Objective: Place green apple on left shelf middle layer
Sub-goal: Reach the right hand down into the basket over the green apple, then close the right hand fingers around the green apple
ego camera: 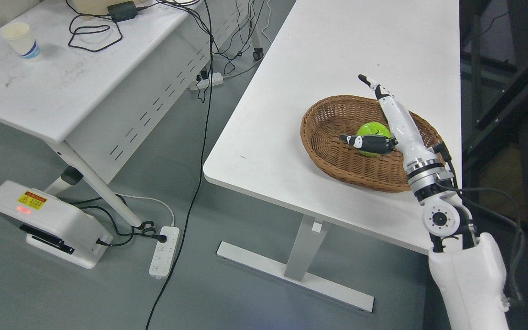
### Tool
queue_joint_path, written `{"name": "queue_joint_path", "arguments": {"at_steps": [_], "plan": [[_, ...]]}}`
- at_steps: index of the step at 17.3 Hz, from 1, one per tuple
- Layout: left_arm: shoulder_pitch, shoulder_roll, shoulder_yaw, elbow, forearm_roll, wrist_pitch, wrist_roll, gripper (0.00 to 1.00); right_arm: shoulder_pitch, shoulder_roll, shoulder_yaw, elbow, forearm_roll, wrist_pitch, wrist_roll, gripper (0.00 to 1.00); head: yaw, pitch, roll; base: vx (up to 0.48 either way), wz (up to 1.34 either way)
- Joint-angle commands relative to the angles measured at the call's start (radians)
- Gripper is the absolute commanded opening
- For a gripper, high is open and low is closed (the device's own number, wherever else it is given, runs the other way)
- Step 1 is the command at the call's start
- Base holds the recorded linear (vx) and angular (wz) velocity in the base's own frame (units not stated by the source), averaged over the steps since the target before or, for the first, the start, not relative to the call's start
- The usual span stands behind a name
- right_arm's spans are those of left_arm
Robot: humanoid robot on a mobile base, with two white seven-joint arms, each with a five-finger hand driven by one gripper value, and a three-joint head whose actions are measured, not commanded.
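Where the right arm enters from the lower right: right hand (385, 120) reaching over wicker basket (332, 151), thumb (367, 143) laid across the front of green apple (373, 137), one finger (374, 86) extended straight past the far rim. Remaining fingers hidden behind the palm; full closure around the fruit cannot be told, contact at thumb and palm side visible.

Green apple: inside the basket, near its centre, tucked directly under and against the hand, partly covered by the thumb.

Wicker basket: oval, brown, resting on white table (337, 55) near its front right edge.

Second white table (62, 91) to the left, bearing paper cup (21, 40) and black cables (94, 34).

Floor: power strip (164, 251), white box unit (44, 222) with yellow warning label.
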Motion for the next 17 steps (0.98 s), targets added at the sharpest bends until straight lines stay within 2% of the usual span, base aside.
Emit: {"name": "queue_joint_path", "arguments": {"at_steps": [1,5,11,17], "plan": [[0.000,0.017,0.000,0.000,0.000,0.000,0.000,1.00,-0.047,-0.013,0.077,0.119,0.022,-0.001,0.008,1.00,0.0000,0.000,0.000,0.149,0.01],[0.000,0.017,0.000,0.000,0.000,0.000,0.000,1.00,-0.062,-0.015,0.126,0.191,0.144,-0.003,0.013,1.00,0.0000,0.000,0.000,0.136,-0.11],[0.000,0.017,0.000,0.000,0.000,0.000,0.000,1.00,-0.047,-0.090,0.192,0.232,0.151,-0.015,0.013,1.00,0.0000,0.000,0.000,0.074,-0.13],[0.000,0.017,0.000,0.000,0.000,0.000,0.000,1.00,-0.059,-0.092,0.220,0.263,0.163,-0.016,0.014,1.00,0.0000,0.000,0.000,0.031,-0.04]]}}
